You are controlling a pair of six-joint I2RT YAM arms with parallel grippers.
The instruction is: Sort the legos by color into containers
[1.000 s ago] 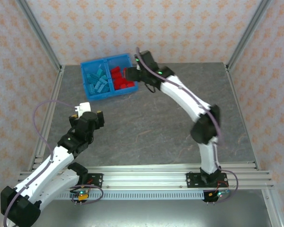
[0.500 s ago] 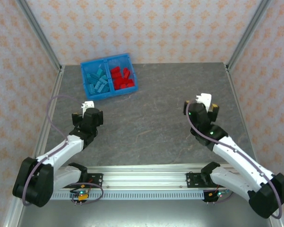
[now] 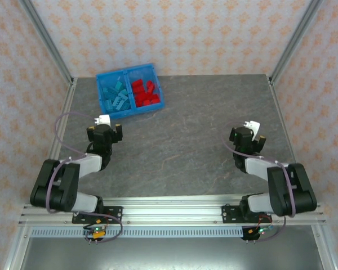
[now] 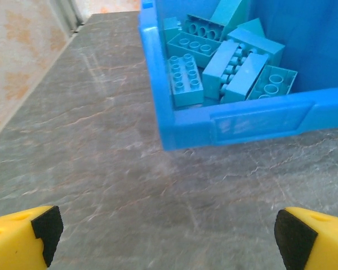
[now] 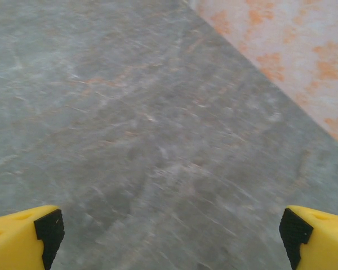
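Legos all sit inside the blue bin, which is at the far left of the gray table. We see the light blue bricks piled in the bin's left half and the red bricks in its right half, with the bin's middle wall between them. We see no brick on the table outside the bin.

Our left gripper is near the bin, on the side closer to the arm bases, below the half with the light blue bricks. Its yellow fingers stand wide apart and hold nothing. From the left wrist we look at the bin's near corner – some light blue bricks there lie bumps up and some show their hollow bottoms.

Our right gripper is well apart from the bin, far over to the right of it. It is spread wide too and holds nothing – between its fingers we see bare table and a bit of the orange-patterned wall.
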